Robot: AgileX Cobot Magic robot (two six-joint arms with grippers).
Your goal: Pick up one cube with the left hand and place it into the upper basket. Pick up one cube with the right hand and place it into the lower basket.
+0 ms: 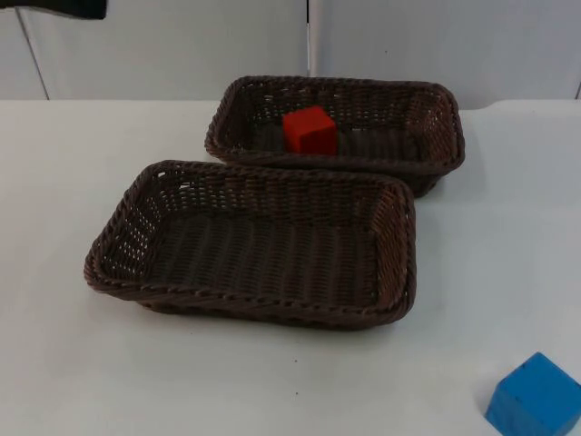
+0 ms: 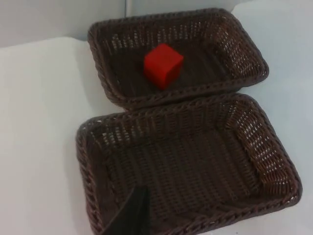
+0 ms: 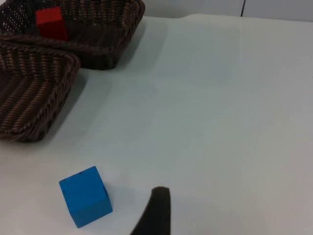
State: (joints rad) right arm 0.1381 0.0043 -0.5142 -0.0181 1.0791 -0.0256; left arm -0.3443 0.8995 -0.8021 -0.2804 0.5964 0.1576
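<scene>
- blue cube [image 1: 537,396] sits nearest the camera in the top view, on the white table [image 1: 54,363], well apart from both baskets; right wrist view has it [image 3: 85,196] just beside the right gripper's fingertip [image 3: 155,210].
- right gripper: can't tell if it's wide or narrow, one fingertip visible, nothing held.
- step in hand, my read: right-arm pick of the blue cube. Square the fingers to two flat faces, come straight down, close on the middle so it doesn't twist.
- then carry over the near rim of the lower basket [image 1: 263,241] and release low; its floor is bare.
- red cube [image 1: 310,130] already lies in the upper basket [image 1: 436,127].
- left gripper waits above the lower basket [image 2: 195,166], fingertip [image 2: 129,218] over its rim; spread not readable.
- blue cube: solid, sharp-edged, matte, probably light.
</scene>
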